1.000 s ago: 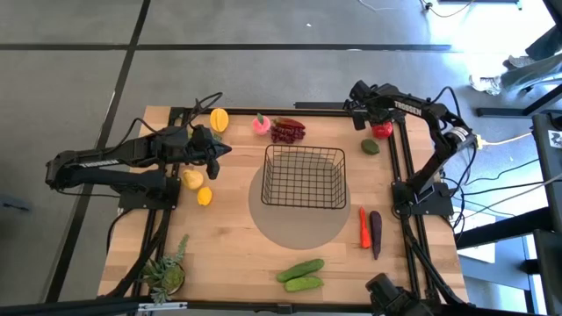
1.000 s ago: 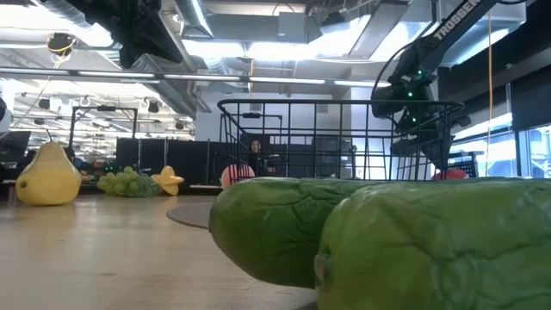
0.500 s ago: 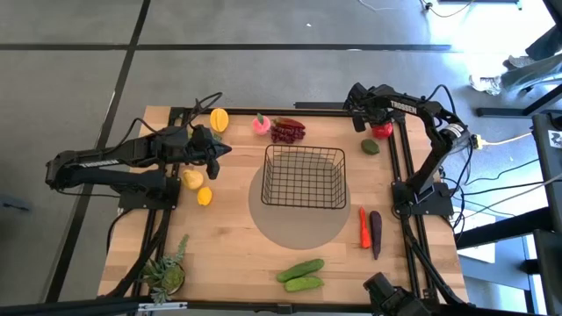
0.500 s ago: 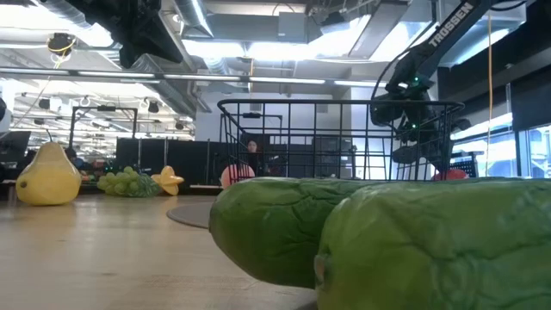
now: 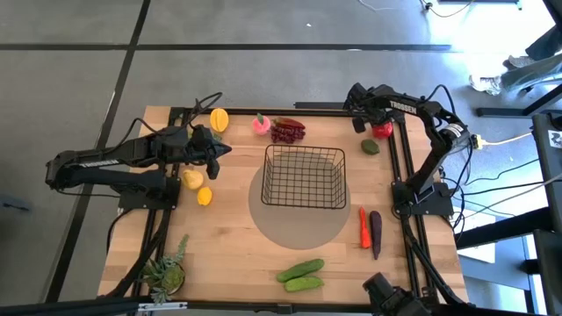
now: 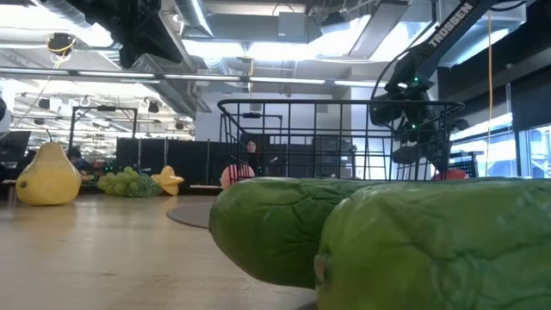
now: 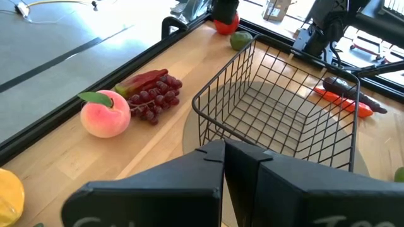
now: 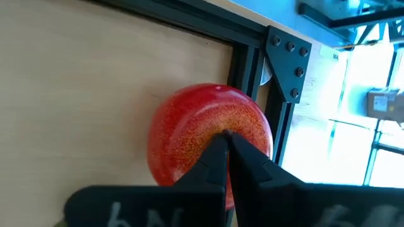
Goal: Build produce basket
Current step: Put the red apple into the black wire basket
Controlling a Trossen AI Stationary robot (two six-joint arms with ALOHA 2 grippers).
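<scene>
Right arm has shifted a little over the apple; nothing picked yet.

The right gripper (image 8: 227, 146) has its fingers pressed together, holding nothing, and the apple (image 8: 211, 135) lies just beyond the tips. Since a second ago the arm has moved only slightly. The basket (image 5: 305, 177) is empty. The left gripper (image 7: 224, 154) waits with fingers together, basket ahead of them.

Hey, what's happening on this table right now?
A two-armed robot is filling a basket with toy produce, and the basket has nothing in it so far. The right gripper is at the far right corner, jaws shut, just beside the red apple. The left gripper waits, jaws shut, by the pear on the left.
</scene>
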